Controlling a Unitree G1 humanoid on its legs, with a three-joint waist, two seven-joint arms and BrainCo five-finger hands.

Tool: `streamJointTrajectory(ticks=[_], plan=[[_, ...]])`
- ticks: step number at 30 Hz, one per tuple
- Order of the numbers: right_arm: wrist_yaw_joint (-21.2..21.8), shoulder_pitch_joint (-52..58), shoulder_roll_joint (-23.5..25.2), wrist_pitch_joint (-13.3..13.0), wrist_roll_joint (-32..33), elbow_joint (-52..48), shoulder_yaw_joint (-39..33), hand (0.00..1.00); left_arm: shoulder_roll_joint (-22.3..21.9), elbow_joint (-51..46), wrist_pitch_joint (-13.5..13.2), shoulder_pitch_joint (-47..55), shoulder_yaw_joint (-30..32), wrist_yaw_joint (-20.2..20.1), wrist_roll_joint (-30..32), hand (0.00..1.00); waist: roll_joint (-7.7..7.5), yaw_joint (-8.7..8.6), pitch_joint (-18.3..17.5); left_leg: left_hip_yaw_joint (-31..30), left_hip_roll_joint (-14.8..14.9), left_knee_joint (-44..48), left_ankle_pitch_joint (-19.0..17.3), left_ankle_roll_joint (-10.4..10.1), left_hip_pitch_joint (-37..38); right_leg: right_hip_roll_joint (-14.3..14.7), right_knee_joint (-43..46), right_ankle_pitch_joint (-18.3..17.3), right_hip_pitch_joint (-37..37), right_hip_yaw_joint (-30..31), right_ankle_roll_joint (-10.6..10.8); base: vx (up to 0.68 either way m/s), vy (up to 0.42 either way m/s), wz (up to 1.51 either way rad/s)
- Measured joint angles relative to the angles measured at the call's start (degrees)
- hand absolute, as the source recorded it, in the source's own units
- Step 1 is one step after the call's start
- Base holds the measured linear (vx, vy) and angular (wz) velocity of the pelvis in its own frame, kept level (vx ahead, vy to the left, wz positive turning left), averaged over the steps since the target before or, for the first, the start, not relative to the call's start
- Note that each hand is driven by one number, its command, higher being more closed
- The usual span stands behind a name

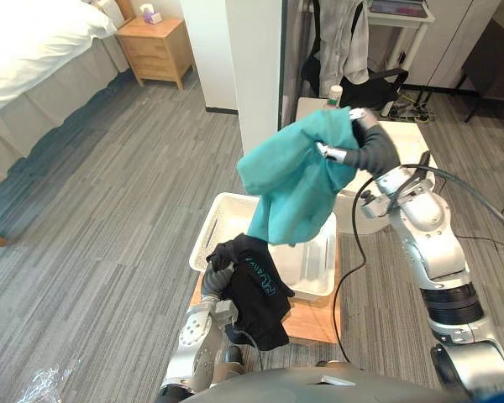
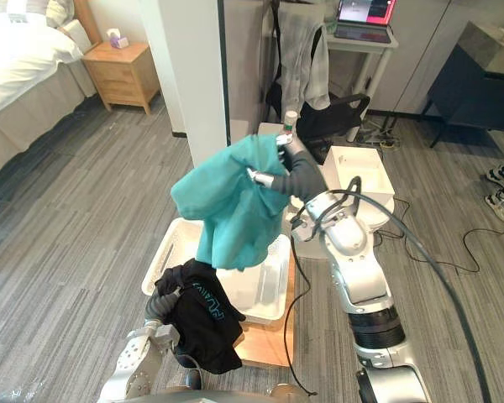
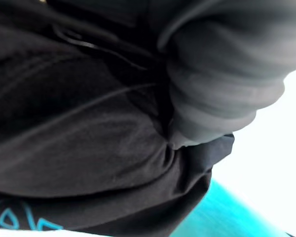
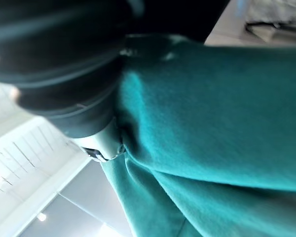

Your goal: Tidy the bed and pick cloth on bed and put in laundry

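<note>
Teal cloth (image 1: 294, 180) held high over the white laundry basket (image 1: 203, 243)
The right hand (image 1: 371, 149) pinches its top in curled fingers (image 1: 329, 153) so it hangs clear to drop; the black cloth (image 1: 265, 294) drapes the left hand (image 1: 217, 280) by the rim, whose grip I cannot tell

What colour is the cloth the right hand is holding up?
The cloth is plain teal, clearest in the left eye view.
</note>
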Motion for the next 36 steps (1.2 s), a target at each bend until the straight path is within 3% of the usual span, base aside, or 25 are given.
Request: streamJointTrajectory(ticks=[5,12,15,18,19,22,26,29,36], plan=[[-0.40,-0.02,2.03,3.58,-2.36,7.39,8.25,1.00,0.02,3.16,1.35,-1.16,-2.54,2.81,0.10,1.00,0.73,0.29,-0.65,-0.31,0.82,-0.07,0.93,0.09,-0.88,0.31,-2.28,2.11,0.39,-0.59,-0.25,-0.07,0.009,0.02],[-4.19,-0.07,5.02,6.70,-6.13,17.74,11.57,1.00,0.37,3.16,1.58,-2.11,-3.71,4.17,2.58,1.00,-0.29,1.55,0.05,-1.69,1.51,-0.06,1.98,-0.06,-4.10,0.91,-4.48,4.30,-0.63,-2.93,-0.70,-0.09,0.007,0.12],[-7.21,-2.02,6.53,6.67,-8.37,25.22,11.16,1.00,0.92,-1.37,1.84,-2.63,-4.03,4.10,3.53,1.00,-1.19,2.76,2.21,-1.43,1.62,-0.03,2.77,0.19,-6.92,0.85,-3.46,4.50,-3.49,-3.98,-0.91,-0.10,0.029,0.19],[-9.93,-9.11,6.78,6.32,-10.03,33.26,9.66,1.00,1.35,-4.12,1.83,-6.58,-4.15,4.19,3.25,1.00,-0.83,3.29,7.54,-1.38,1.46,-0.02,3.29,0.45,-9.87,0.17,-1.74,4.82,-6.43,-4.76,-0.83,-0.11,0.043,0.25],[-10.84,-12.24,6.78,5.78,-10.45,36.55,8.41,0.00,1.37,-5.46,1.83,-7.92,-4.61,4.24,2.56,1.00,-0.33,3.32,9.39,-1.31,1.08,-0.02,3.35,0.43,-11.06,-0.08,-1.19,4.87,-7.59,-5.63,-0.79,-0.11,0.042,0.24],[-12.97,-18.72,6.40,3.88,-11.24,44.64,5.95,0.00,1.44,-9.06,1.78,-9.61,-5.33,4.25,1.10,1.00,1.05,4.59,13.06,-0.33,0.98,0.00,5.29,1.05,-12.09,-0.91,0.03,5.22,-8.90,-5.83,-0.20,-0.05,0.044,0.09],[-15.10,-27.45,5.34,2.53,-13.64,55.91,5.75,0.00,2.52,-11.84,1.65,-12.13,-6.41,4.19,0.27,1.00,1.19,4.93,16.46,-0.02,0.22,0.04,6.66,1.30,-13.13,-1.69,0.54,5.33,-9.76,-5.91,0.13,0.04,0.035,0.07],[-16.35,-30.10,2.62,1.91,-15.10,59.16,5.59,0.00,2.45,-13.48,1.63,-14.12,-7.50,4.15,-0.60,1.00,1.47,6.03,17.84,0.05,-0.24,0.27,7.32,2.08,-13.66,-2.11,0.29,5.50,-10.11,-5.91,0.38,0.07,0.018,0.04],[-18.79,-30.34,0.91,-1.44,-13.30,60.58,4.76,0.00,2.48,-14.81,1.28,-15.19,-7.89,4.22,-2.42,1.00,1.41,5.44,17.90,0.36,0.14,0.01,6.95,1.72,-11.46,-1.62,-0.80,5.51,-7.49,-5.95,0.36,0.05,-0.018,-0.01]])
